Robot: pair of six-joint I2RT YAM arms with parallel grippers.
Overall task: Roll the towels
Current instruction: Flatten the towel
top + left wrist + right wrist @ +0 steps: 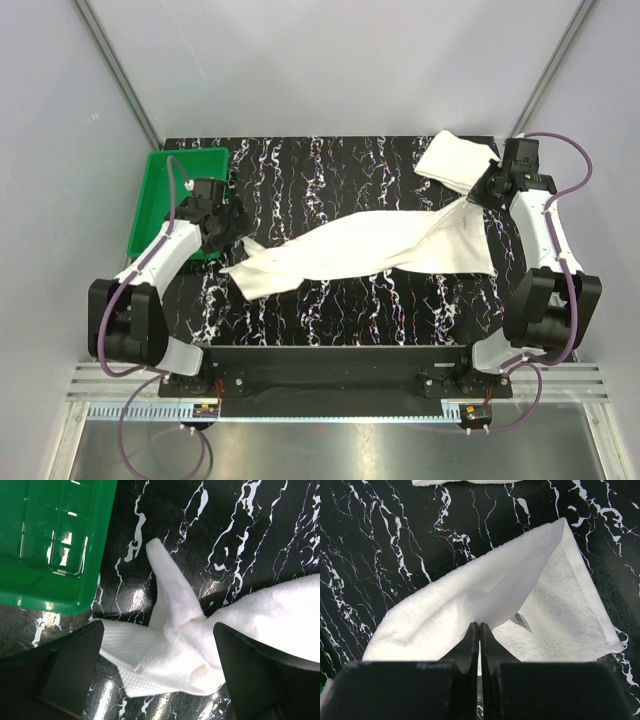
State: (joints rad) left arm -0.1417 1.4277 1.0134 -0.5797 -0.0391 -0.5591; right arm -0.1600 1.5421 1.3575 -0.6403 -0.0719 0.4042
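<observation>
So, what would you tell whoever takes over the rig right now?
The left gripper is open, hovering above the left corner of the long towel, not gripping.
The right gripper is shut on that towel's right end.
The long towel lies stretched and crumpled across the table; the second towel lies folded at the far right corner, the green tray far left.
Done: nothing rolled.
Left: flatten and roll both.

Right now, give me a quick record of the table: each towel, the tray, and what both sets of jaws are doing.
long towel: unrolled, stretched across the table, left end crumpled
second towel: loosely folded, far right corner
green tray: far left edge, nothing visible inside
left jaws: open, hovering above the long towel's left end
right jaws: shut on the long towel's right end
</observation>
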